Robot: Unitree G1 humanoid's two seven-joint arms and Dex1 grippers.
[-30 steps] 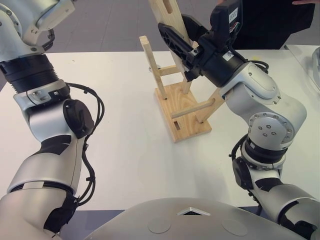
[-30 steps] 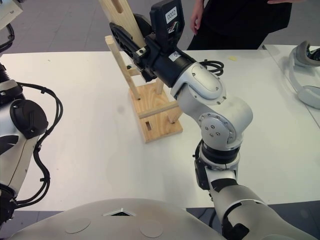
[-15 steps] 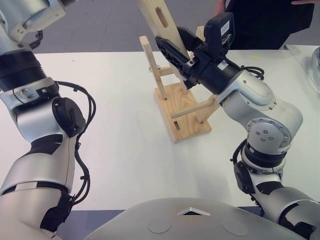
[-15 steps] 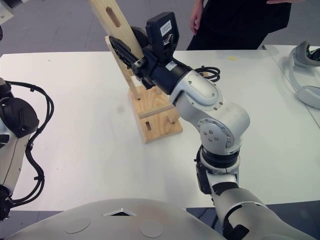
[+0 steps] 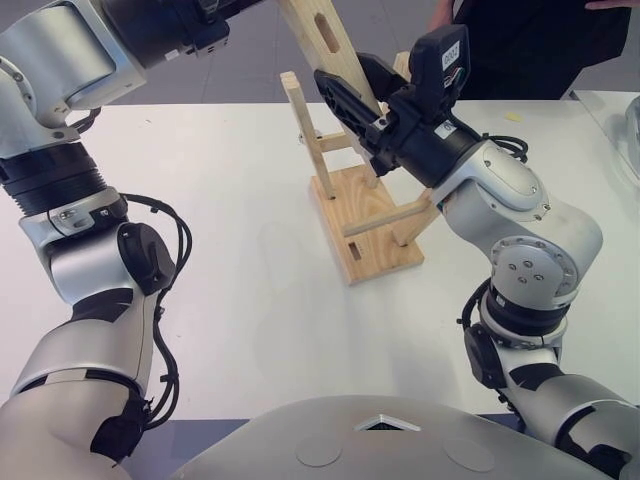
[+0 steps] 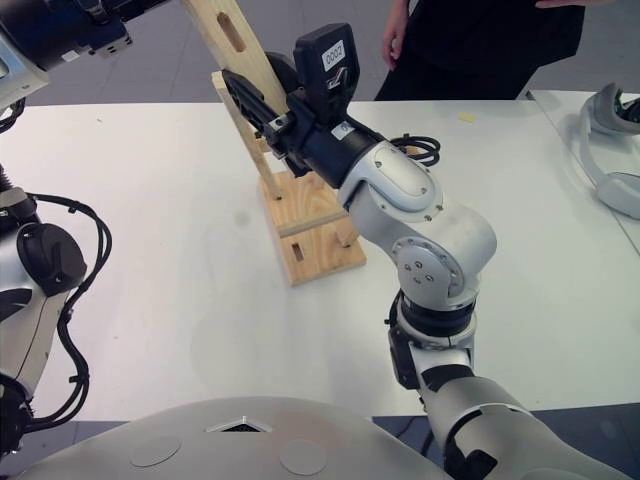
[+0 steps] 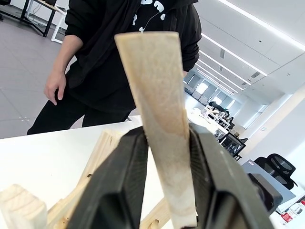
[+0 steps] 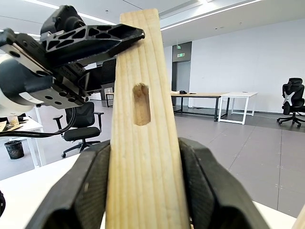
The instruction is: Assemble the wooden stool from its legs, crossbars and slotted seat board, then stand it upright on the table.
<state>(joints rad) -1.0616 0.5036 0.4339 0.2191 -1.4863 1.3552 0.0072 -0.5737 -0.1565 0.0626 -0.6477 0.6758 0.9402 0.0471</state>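
**Loose leg clamped by both grippers above the part-built stool**

The near half of the table is bare white surface, open across its width to the front edge. Beyond it, about mid-table, the seat board lies flat with one corner toward the robot. An unfilled slot sits by its near edge.

Fitted legs stand up from the board, joined by crossbars.

Above them the loose leg, itself slotted, tilts up and away toward the robot's left, off the table.

- Right gripper: jaws clamped on the loose leg's lower part, just above the fitted legs.
- Left gripper: jaws clamped on its upper end.

A white device lies by the right table edge, well apart from the stool.
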